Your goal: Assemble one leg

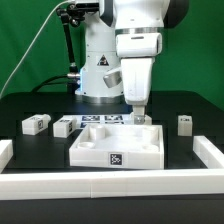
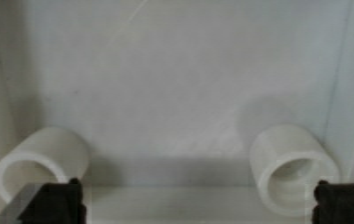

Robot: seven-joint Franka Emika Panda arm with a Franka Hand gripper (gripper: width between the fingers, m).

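Observation:
The large white square tray-like part (image 1: 115, 147) lies in the middle of the black table. My gripper (image 1: 137, 112) hangs low over the middle of its right side, fingers pointing down. In the wrist view the gripper (image 2: 200, 205) is open and empty, its black fingertips (image 2: 58, 200) wide apart over the tray's flat white inside (image 2: 174, 90). Two round white raised sockets (image 2: 49, 162) (image 2: 302, 160) stand on that surface. Small white tagged legs lie on the table: two at the exterior view's left (image 1: 37, 124) (image 1: 63, 127) and one at its right (image 1: 185, 124). None is held.
The marker board (image 1: 100, 121) lies flat behind the tray, next to the gripper. A low white wall (image 1: 110, 181) runs along the front, with side pieces at the left (image 1: 5, 150) and right (image 1: 209, 150). The robot base (image 1: 100, 65) stands behind.

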